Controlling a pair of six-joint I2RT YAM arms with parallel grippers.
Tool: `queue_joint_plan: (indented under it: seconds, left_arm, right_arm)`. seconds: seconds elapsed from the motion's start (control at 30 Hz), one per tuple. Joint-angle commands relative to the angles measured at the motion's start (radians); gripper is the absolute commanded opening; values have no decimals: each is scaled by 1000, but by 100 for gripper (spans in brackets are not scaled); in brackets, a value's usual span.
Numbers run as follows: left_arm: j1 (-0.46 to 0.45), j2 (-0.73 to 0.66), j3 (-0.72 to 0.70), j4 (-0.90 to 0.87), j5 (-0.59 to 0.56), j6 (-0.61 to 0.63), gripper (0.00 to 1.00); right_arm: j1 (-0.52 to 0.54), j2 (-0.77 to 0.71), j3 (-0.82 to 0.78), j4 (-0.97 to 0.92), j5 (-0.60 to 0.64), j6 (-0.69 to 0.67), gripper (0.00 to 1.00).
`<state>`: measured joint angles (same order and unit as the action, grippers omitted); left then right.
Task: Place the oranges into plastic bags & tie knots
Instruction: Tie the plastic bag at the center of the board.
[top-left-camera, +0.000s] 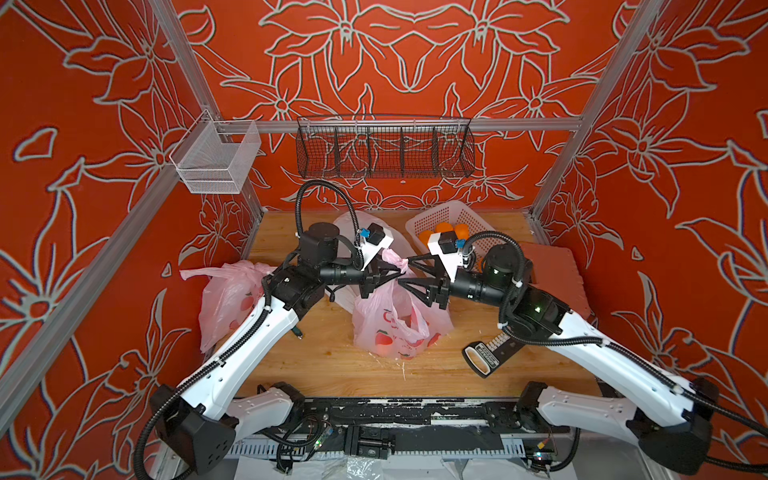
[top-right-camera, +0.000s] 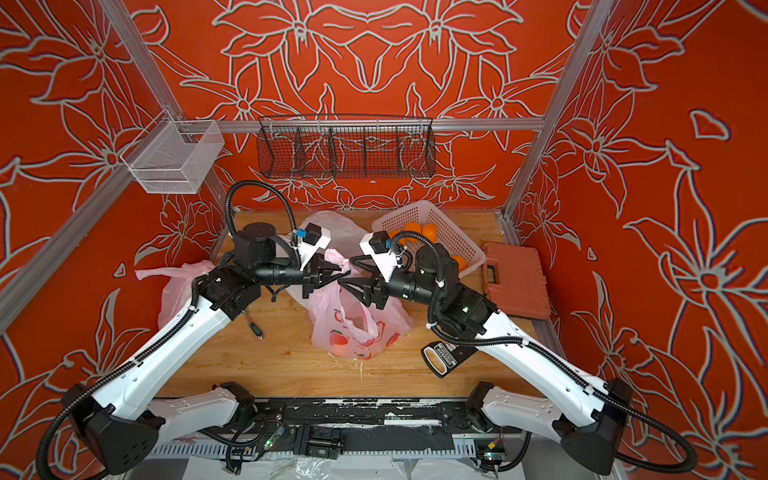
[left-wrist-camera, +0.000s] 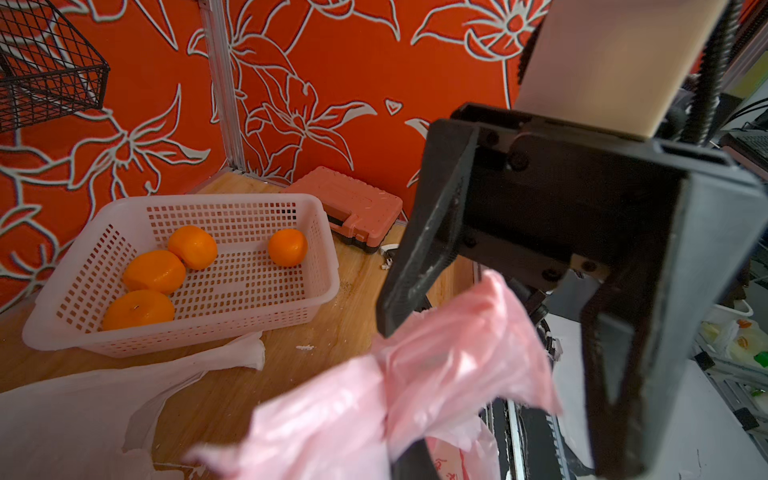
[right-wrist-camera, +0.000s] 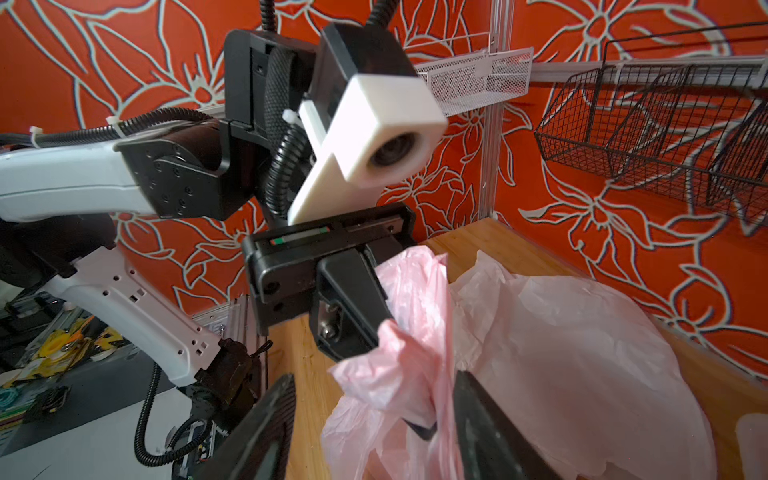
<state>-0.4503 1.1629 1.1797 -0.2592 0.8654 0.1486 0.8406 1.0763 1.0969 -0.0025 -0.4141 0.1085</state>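
Your wooden table (top-left-camera: 324, 370) lies under both arms. The slack white bag (right-wrist-camera: 582, 353) billows just behind the left gripper (right-wrist-camera: 388, 328), crowding its far side. Directly below both grippers stands the printed pink bag (top-left-camera: 395, 324). Your left gripper is clamped on its gathered handle (top-left-camera: 392, 257), and your right gripper (left-wrist-camera: 494, 357) has its fingers spread, one on either side of that same handle. A second pink bag (top-left-camera: 226, 299) slumps outside your left forearm. Close behind the right wrist sits the perforated basket (left-wrist-camera: 228, 198) with four oranges (left-wrist-camera: 193, 247). A red tool case (left-wrist-camera: 353, 199) lies outboard of it, and a black-handled tool (top-left-camera: 482, 358) lies under the right forearm.
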Motion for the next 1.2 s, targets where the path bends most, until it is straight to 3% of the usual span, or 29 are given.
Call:
queue_joint_plan:
  seconds: [0.0, 0.1, 0.4, 0.53, 0.57, 0.63, 0.7, 0.8, 1.17]
  left_arm:
    - [5, 7, 11, 2, 3, 3, 0]
    - [5, 9, 12, 2, 3, 0, 0]
    - [5, 9, 8, -10, 9, 11, 0]
    - [5, 5, 6, -8, 9, 11, 0]
    - [5, 1, 2, -3, 10, 10, 4]
    - [5, -8, -9, 20, 11, 3, 30]
    - [5, -13, -21, 47, 11, -8, 49]
    - [5, -7, -25, 88, 11, -32, 64]
    - [10, -39, -69, 231, -156, -156, 76]
  right_arm:
    - [31, 8, 29, 35, 118, -22, 61]
    - [41, 27, 37, 32, 132, -32, 55]
    - [42, 22, 11, 110, 182, 17, 23]
    - [40, 30, 15, 109, 173, 34, 0]
    - [41, 28, 12, 107, 179, 35, 0]
    - [41, 23, 3, 98, 198, 44, 0]
    - [40, 16, 0, 82, 196, 42, 0]
    - [39, 9, -5, 63, 202, 46, 0]
    - [38, -15, -20, 45, 204, 45, 0]
